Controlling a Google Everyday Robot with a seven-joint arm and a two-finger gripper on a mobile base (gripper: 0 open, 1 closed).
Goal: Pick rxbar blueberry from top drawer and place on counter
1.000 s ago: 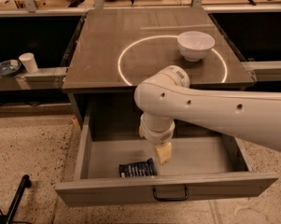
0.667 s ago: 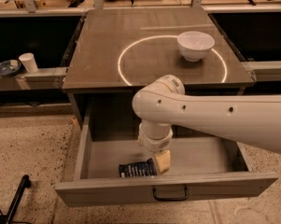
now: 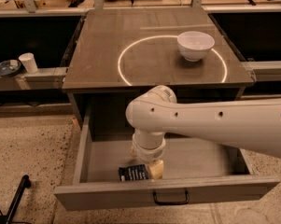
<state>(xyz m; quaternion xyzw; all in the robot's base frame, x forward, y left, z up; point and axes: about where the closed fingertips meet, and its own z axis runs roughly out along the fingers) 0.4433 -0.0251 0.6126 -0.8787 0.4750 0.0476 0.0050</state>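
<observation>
The top drawer (image 3: 107, 197) is pulled open below the counter (image 3: 102, 59), which bears a thin white circle. The rxbar blueberry (image 3: 133, 172), a dark flat wrapper with white print, lies on the drawer floor near the front wall, left of centre. My gripper (image 3: 154, 168) hangs from the white arm down inside the drawer, right at the bar's right end. One cream fingertip (image 3: 157, 169) shows touching or just beside the bar. The wrist hides the rest of the gripper.
A white bowl (image 3: 195, 45) stands on the counter at the right inside the circle. A black handle (image 3: 170, 200) is on the drawer front. A white cup (image 3: 28, 62) and a dark dish (image 3: 6, 67) sit on a low shelf at left.
My arm has swung lower and further towards the drawer's front left, bringing the gripper down next to the bar. The bar has not moved.
</observation>
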